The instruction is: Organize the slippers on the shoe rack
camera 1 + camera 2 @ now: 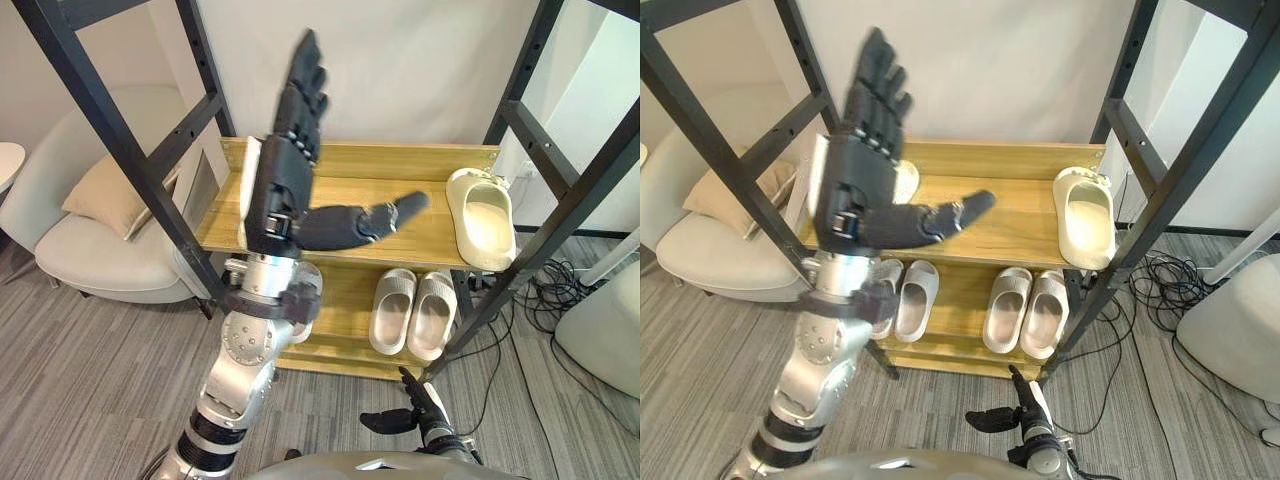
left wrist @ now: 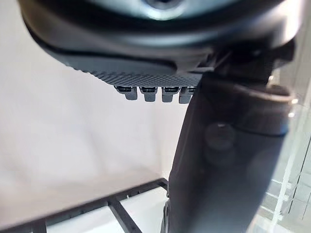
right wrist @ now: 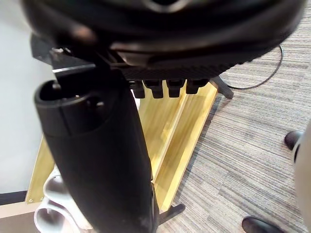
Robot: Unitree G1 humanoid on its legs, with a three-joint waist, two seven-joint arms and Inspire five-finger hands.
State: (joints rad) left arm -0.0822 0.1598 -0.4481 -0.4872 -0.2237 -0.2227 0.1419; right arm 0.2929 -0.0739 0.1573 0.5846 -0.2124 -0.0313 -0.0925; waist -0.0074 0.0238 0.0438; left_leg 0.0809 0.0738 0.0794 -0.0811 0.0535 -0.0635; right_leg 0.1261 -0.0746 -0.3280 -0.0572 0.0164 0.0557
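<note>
Two pairs of slippers occupy the lower shelf of the shoe rack point(image 1: 400, 160): one pair point(image 1: 410, 312) toward the right end, the other pair point(image 1: 905, 297) toward the left, partly hidden by my left arm. On the top shelf, a single cream slipper point(image 1: 482, 218) lies at the right end with its footbed showing and its heel near the front edge. At the left end a pale shape point(image 1: 906, 182), which I take for its mate, sits behind the left hand point(image 1: 285, 190). That hand is raised high in front of the rack, fingers straight and spread, thumb out to the side, holding nothing. The right hand point(image 1: 412, 412) hangs low near the floor in front of the rack, fingers relaxed and empty. I judge the slippers to be moulded foam: light, springy rather than stiff, matt enough not to slip, and not fragile. The recommended hold is across the upper band, thumb inside and fingers over it; a pinch on the low heel wall would be less secure. An armchair point(image 1: 90, 250) with a cushion point(image 1: 105, 195) stands to the left, apart from the rack.
</note>
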